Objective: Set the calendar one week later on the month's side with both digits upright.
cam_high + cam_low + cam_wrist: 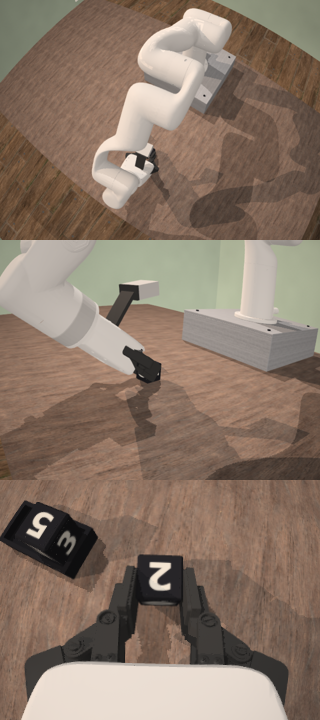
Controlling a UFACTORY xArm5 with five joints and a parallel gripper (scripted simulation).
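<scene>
Top: arm (pixel 160 103) (pixel 38 286) reaches out from the metal base block (pixel 228 62) (pixel 224 343), wrist low over the bench (pixel 77 64) (pixel 206 400) (pixel 240 520). Dark fingers (pixel 155 161) (pixel 152 374) poke out past the white housing. Cubes and tray are hidden under the arm here.

Exterior: fingers are angled down, tips close to the bench top. Dark cube among them, mostly covered; looks to be at bench level, though black on black makes contact hard to call. Base block is well apart from it, to the right in this view.

Wrist: fingers are pinching the loose cube (pixel 160 579) from both sides. It shows a white 2, upside down in this view, and is outside the tray. Black tray (pixel 84 559) is on the bench, up and left in view, apart from the fingers, turned at an angle. One cube (pixel 42 527) in it: 5 on one face, also inverted in view, 3 on the neighboring face.
</scene>
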